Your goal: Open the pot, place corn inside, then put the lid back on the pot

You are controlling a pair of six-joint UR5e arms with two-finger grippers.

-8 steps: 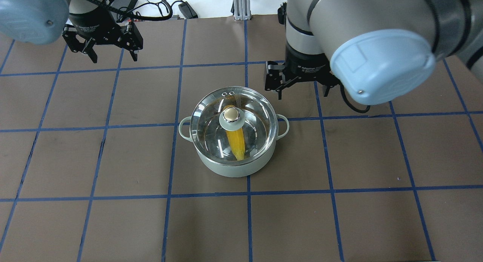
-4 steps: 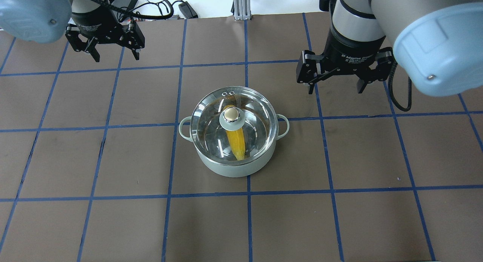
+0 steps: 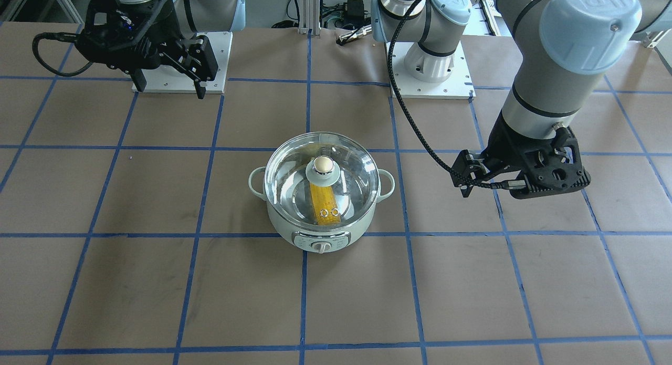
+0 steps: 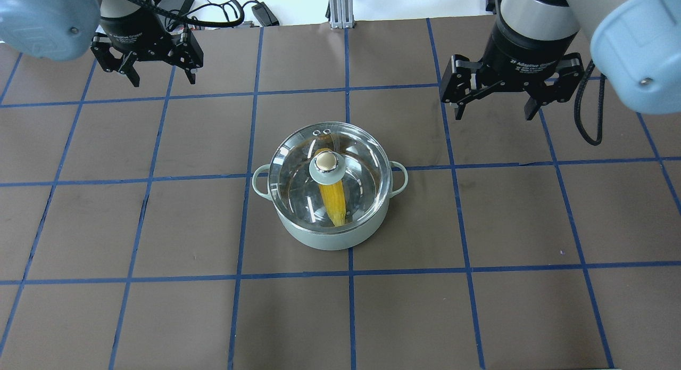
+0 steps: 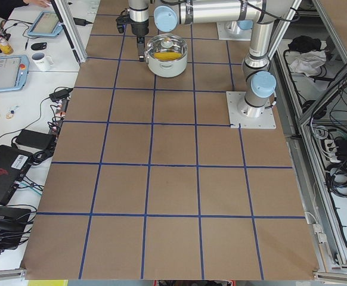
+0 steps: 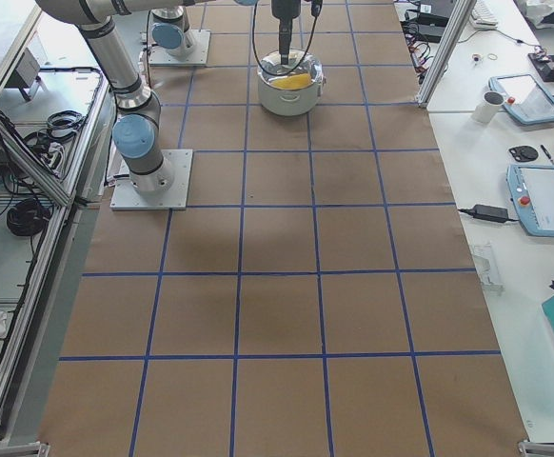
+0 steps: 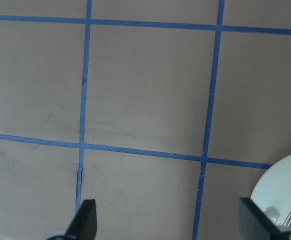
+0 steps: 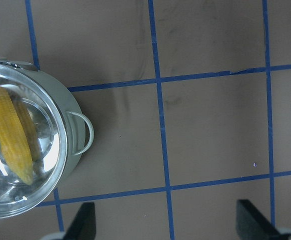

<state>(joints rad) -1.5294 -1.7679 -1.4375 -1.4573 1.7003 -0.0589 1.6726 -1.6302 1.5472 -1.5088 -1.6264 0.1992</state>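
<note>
The mint-green pot (image 4: 330,238) stands at the table's middle with the glass lid (image 4: 298,167) seated on it. The yellow corn (image 4: 332,199) lies inside, seen through the glass below the beige knob (image 4: 325,161). My left gripper (image 4: 162,81) is open and empty, high at the far left. My right gripper (image 4: 493,114) is open and empty, far right of the pot and apart from it. In the right wrist view the pot (image 8: 73,145), lid (image 8: 45,165) and corn (image 8: 10,135) sit at the left edge. The front view shows the pot (image 3: 283,223) with its dial.
Brown table paper with a blue tape grid (image 4: 239,277) lies all round the pot. Cables and a power brick (image 4: 175,0) lie past the far edge. Both arm bases (image 3: 430,65) stand on plates at the robot's side.
My right gripper has moved away from the pot, to the right and toward the far edge, still open. The left gripper, pot, lid and corn have barely moved.
</note>
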